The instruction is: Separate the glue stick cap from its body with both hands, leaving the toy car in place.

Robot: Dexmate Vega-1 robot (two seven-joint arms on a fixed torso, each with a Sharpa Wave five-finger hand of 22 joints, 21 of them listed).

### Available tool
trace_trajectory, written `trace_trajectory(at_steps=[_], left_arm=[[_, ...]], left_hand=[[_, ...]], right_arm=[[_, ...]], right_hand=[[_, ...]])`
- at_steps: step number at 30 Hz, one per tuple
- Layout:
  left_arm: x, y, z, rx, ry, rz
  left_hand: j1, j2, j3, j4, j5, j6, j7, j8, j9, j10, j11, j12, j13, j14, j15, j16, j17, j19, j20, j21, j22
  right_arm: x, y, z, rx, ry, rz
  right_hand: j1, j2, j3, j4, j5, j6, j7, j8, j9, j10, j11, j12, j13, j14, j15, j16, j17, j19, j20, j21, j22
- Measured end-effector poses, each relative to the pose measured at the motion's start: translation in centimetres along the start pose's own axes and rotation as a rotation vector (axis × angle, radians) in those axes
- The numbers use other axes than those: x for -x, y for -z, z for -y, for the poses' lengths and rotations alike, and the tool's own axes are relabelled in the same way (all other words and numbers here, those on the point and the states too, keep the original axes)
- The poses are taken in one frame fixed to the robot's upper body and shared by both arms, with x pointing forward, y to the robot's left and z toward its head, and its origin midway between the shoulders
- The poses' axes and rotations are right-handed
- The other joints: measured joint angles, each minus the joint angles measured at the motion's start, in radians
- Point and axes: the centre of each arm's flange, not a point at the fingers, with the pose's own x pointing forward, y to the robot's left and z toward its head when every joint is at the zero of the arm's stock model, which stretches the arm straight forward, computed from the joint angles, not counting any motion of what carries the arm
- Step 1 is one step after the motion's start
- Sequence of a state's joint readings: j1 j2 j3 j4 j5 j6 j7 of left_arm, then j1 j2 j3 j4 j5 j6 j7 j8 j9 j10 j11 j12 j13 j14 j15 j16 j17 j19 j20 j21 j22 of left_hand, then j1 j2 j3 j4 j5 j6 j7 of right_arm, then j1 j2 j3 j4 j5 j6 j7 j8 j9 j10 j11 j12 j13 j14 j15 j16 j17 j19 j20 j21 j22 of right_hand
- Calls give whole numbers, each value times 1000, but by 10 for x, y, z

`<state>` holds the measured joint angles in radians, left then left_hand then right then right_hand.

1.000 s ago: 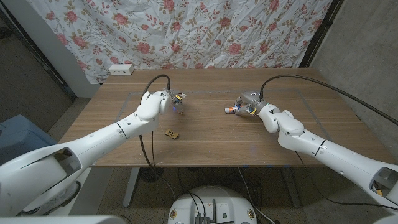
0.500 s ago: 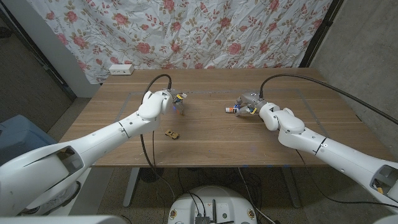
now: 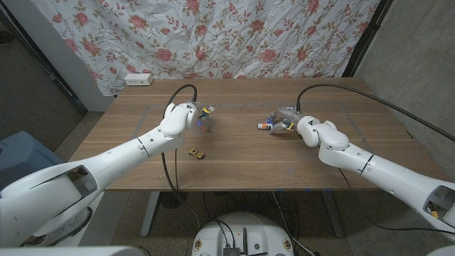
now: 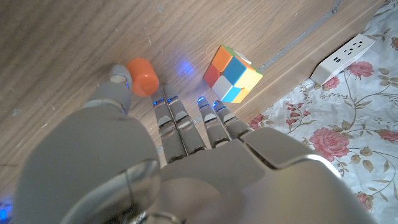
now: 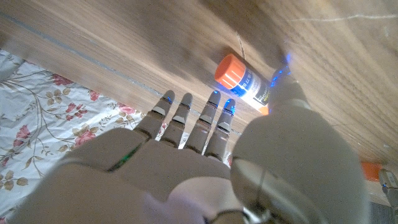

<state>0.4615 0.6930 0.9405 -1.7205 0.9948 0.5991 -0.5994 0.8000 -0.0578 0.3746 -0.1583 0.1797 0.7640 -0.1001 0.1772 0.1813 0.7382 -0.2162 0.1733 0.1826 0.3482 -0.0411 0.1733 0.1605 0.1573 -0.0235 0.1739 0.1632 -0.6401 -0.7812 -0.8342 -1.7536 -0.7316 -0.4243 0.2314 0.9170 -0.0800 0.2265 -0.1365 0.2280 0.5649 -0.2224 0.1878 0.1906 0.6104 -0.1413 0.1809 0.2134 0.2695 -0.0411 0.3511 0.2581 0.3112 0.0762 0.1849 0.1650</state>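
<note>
The glue stick body point(image 3: 264, 125) lies on its side on the table, white with an orange end point(image 5: 241, 79). My right hand point(image 3: 287, 116) hovers just behind it, fingers spread point(image 5: 186, 118) and thumb close beside the stick, holding nothing. The orange cap point(image 4: 143, 76) stands apart on the wood, near my left hand point(image 3: 186, 114). That hand's fingers point(image 4: 186, 121) are stretched out and its thumb tip sits right beside the cap without gripping it. The small yellow toy car point(image 3: 196, 152) rests nearer the front edge, clear of both hands.
A small multicoloured puzzle cube point(image 4: 232, 73) sits just beyond the left hand's fingertips, also seen as the cube point(image 3: 206, 111). A white power strip point(image 3: 138, 79) lies at the table's far left edge against the floral curtain. Black cables run to both wrists.
Both hands have stayed almost in place over the table. The glue stick body, cap and toy car have stayed where they were.
</note>
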Motion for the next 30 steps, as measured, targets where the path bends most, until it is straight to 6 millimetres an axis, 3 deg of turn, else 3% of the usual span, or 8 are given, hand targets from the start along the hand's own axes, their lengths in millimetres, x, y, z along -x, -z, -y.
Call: trace_trajectory(at_steps=[5, 9, 16, 21, 30], left_arm=[[1, 0, -1, -6, 2, -3], [3, 0, -3, -12, 0, -4], [8, 0, -4, -19, 1, -6], [10, 0, -5, -22, 2, -7], [14, 0, -8, -23, 7, -8]], left_hand=[[-12, -12, -11, 2, 0, -36, 4, 0, 0, -41, -1, 0, -1, -22, 0, 0, 0, -20, 6, 0, 0], [-25, -25, -21, 2, 0, -72, 4, 0, 0, -81, 0, 0, -1, -42, 1, 0, 0, -34, 9, 0, 0], [-36, -25, -29, 2, 0, -100, 1, 0, 0, -115, 1, 0, -1, -61, 4, 0, 0, -46, 18, 0, 0], [-49, -38, -35, 4, 0, -129, 0, 0, 0, -162, 4, 0, -1, -82, 14, 0, 0, -58, 29, 0, 0], [-91, -44, -52, 10, 0, -206, 2, 0, 0, -284, 34, 0, -6, -131, 34, 0, 5, -90, 53, 0, 0]], right_arm=[[0, 0, 0, 0, -6, 1], [0, 0, 0, 0, -14, 1], [-1, 0, 1, -2, -27, 2], [-1, 0, 1, -2, -38, 4], [0, 1, 1, -3, -68, 12]], right_hand=[[-5, 5, 0, 0, 5, -11, -1, 0, 0, -1, 1, 0, 0, 0, 0, 0, 0, -4, 7, 0, 0], [-28, 1, -6, 6, 9, -42, 2, 0, 0, -23, 16, 0, 0, -13, -1, -8, 4, -12, 14, 0, 0], [-81, -27, -29, 21, 23, -90, 2, 0, 0, -55, 30, 0, 0, -36, 11, -15, 5, -15, 32, 0, 0], [-138, -52, -57, 37, 51, -134, 3, 0, 0, -96, 37, 0, 0, -57, 33, -35, 5, -26, 49, 0, 0], [-214, -50, -91, 61, 101, -233, 24, -11, -5, -197, 64, 0, 0, -111, 79, -64, 3, -62, 64, -4, 0]])
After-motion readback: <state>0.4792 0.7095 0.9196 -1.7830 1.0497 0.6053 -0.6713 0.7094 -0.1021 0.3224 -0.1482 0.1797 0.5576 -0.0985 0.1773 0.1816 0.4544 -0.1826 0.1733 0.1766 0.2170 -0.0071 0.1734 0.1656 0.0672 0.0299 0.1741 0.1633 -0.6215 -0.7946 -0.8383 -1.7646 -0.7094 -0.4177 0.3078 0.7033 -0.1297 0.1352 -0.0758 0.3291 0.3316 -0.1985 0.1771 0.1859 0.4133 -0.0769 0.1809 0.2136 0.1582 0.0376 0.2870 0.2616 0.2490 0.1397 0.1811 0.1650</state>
